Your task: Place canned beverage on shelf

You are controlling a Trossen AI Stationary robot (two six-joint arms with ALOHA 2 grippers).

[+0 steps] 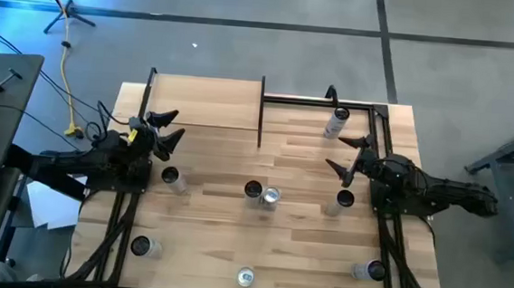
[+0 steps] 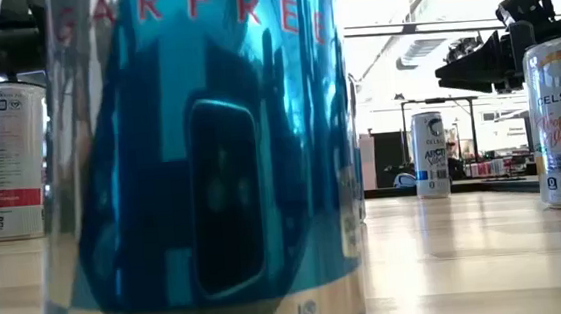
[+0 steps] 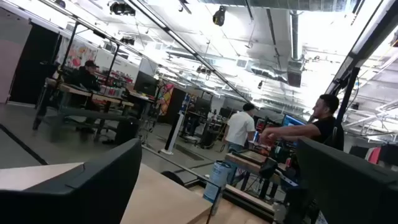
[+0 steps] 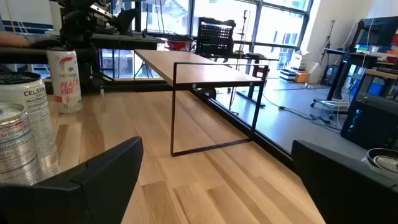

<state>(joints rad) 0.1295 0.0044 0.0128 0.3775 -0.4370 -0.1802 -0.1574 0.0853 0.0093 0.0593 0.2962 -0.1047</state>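
Observation:
Several beverage cans stand upright on the plank table. One blue can (image 2: pixel 201 163) fills the low view, and two (image 1: pixel 254 191) (image 1: pixel 271 198) stand at mid-table. Another can (image 1: pixel 336 122) is at the far right. The shelf (image 1: pixel 205 102) (image 4: pixel 199 65), a pale board on thin black posts, stands at the far left with nothing on it. My left gripper (image 1: pixel 178 125) (image 3: pixel 217 149) hangs open just near of the shelf. My right gripper (image 1: pixel 340 153) (image 4: pixel 216 146) is open at the right, near of the far-right can. Neither holds anything.
A bare black metal frame (image 1: pixel 323 103) stands at the far right beside the shelf. More cans stand at the left (image 1: pixel 173 179), the right (image 1: pixel 342 202), and along the near edge (image 1: pixel 144 245) (image 1: pixel 246 276) (image 1: pixel 368 271). People (image 3: pixel 239 127) are in the room beyond.

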